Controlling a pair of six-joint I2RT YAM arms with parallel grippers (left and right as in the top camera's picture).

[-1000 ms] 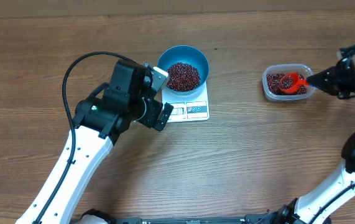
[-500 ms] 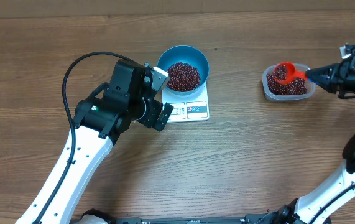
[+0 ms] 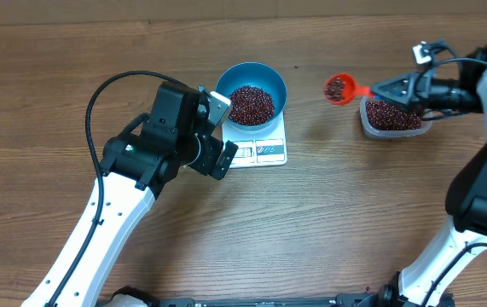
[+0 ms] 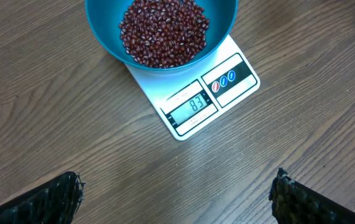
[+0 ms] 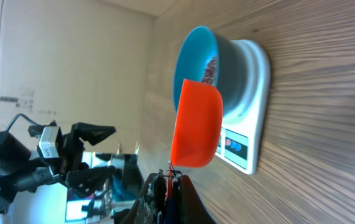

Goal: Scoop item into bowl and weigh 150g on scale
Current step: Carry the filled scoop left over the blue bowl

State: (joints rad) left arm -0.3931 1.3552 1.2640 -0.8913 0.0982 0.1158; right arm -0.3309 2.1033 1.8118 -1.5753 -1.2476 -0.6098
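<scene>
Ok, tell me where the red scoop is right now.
In the overhead view the red scoop is held by the right end effector above the table, just beside the clear tub on the side toward the blue bowl.

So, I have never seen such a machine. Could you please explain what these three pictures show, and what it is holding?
Two robot arms work at a wooden table. One picture looks down from above; the other two come from cameras on the wrists. A blue bowl of dark red beans stands on a white scale showing 83. A clear tub holds more beans. The right gripper is shut on an orange scoop with beans in it, in the air between tub and bowl. The left gripper is open and empty, near the scale.
</scene>
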